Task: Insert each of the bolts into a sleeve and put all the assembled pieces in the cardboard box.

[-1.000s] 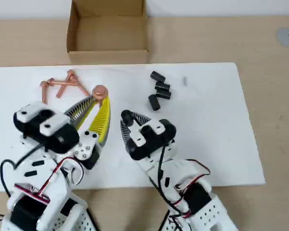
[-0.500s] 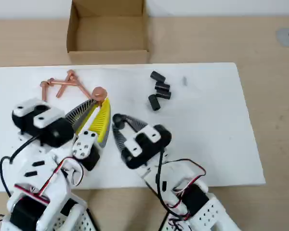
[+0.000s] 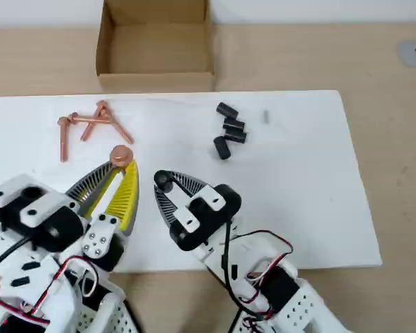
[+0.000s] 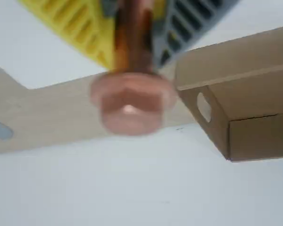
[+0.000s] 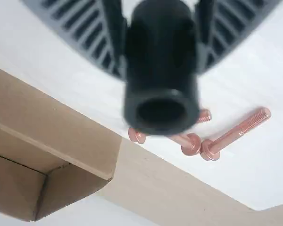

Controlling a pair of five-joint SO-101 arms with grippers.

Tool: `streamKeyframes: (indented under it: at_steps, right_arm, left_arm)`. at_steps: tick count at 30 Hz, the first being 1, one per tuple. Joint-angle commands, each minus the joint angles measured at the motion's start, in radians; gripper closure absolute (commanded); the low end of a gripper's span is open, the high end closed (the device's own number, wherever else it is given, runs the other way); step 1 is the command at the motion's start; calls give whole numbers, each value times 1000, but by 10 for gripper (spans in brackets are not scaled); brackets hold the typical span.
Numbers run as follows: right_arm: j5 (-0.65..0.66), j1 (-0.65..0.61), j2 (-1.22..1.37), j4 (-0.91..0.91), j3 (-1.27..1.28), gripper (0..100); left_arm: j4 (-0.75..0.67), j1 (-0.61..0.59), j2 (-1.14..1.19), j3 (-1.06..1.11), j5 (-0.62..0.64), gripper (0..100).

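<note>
A bolt [image 3: 121, 154], copper-coloured, is being pinched by the left pincer [image 3: 119, 165], whose yellow finger and grey finger are pressing on the shank from either side. The flanged head is sticking out past the fingertips. In the left wrist view the head is pointing toward the camera and the shank is running back between the two ribbed fingers.

A black sleeve [image 3: 161, 180] is being gripped by the right pincer [image 3: 165, 186], with both dark ribbed fingers closing on its sides. In the right wrist view its open bore is facing toward the camera. The two pincers are sitting side by side over the near half of the white sheet [image 3: 298, 173]. The bolt head and the sleeve are near each other but apart.

The loose bolts [image 3: 90, 123] are lying in a crossed heap on the sheet's far left part, just beyond the left pincer. The loose sleeves [image 3: 230, 130] are lying in a small cluster farther to the right, beyond the right pincer.

The cardboard box [image 3: 156, 48] is standing open-topped on the wooden surface [image 3: 395, 139], just past the sheet's far edge.
</note>
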Motion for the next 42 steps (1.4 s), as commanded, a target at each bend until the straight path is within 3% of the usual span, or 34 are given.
streamKeyframes:
  at_steps: [1, 6, 21, 42]
  right_arm:
    - [-2, -16, -153, -31, -5, 989]
    - [-2, -16, -153, -31, -5, 989]
    - [-2, -16, -153, -29, -1, 989]
    - [-35, -16, -153, -26, -5, 989]
  left_arm:
    - [-38, -14, -8, -38, 43, 993]
    - [-149, -12, -7, 41, 52, 993]
    - [-284, -12, -7, 218, 115, 993]
    - [-382, 20, -5, 319, 141, 993]
